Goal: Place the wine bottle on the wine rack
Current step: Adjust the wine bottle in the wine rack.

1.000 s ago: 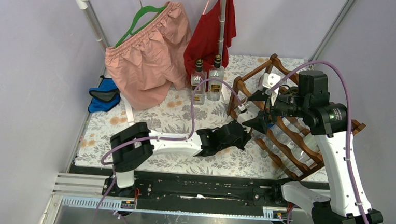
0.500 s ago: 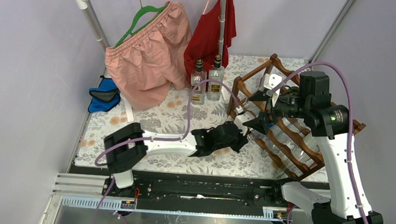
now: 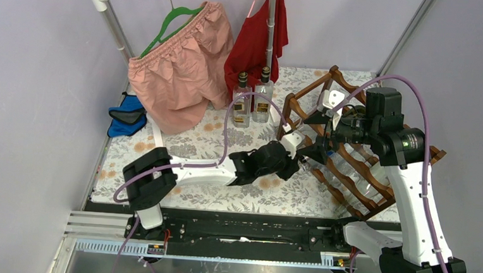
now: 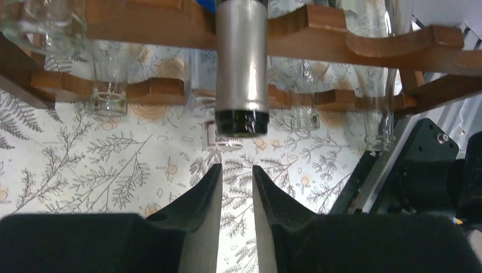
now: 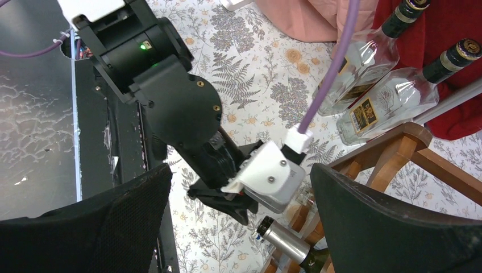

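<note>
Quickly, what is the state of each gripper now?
Left gripper: slightly open, holding nothing.
Right gripper: open, holding nothing.

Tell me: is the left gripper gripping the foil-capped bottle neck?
No, the left gripper sits slightly open and empty, short of the foil-capped bottle neck on the wine rack.

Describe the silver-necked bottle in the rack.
The wine bottle lies on its side in the wooden wine rack, neck crossing a scalloped rail and sticking out. Matte silver foil sleeves the neck; the mouth is dark and glossy. The slightly open left hand sits just short of it, not touching.
</note>
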Available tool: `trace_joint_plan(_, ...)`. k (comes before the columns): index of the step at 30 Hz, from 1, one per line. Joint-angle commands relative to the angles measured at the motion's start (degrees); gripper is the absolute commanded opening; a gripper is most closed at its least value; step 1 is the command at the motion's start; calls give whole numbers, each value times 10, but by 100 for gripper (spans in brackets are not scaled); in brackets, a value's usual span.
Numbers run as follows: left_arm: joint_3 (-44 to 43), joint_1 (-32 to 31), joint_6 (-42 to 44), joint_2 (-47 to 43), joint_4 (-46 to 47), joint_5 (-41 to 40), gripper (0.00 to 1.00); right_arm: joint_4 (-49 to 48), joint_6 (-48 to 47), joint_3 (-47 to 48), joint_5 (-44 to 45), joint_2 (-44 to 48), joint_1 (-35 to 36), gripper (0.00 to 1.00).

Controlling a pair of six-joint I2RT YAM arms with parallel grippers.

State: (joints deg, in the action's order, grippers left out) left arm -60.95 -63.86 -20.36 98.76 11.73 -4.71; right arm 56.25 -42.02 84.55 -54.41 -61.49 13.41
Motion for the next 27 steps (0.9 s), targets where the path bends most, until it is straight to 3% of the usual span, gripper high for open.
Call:
trace_joint_plan(1,-49,12,10,28,-16,11,33,-13,-2,3,-23,11,-5,100)
trace_joint_plan(14,-128,32,21,79,-45,51,31,-11,-3,3,-23,11,-5,100)
trace_joint_plan(20,-94,32,11,58,-39,49,34,-9,-5,3,-23,10,-6,100)
trace_joint_plan(25,-7,32,2,-12,-10,49,54,-7,-9,-1,-28,11,-6,100)
trace_joint_plan(27,29,32,1,-45,-7,52,56,-6,-10,-1,-28,11,-6,100)
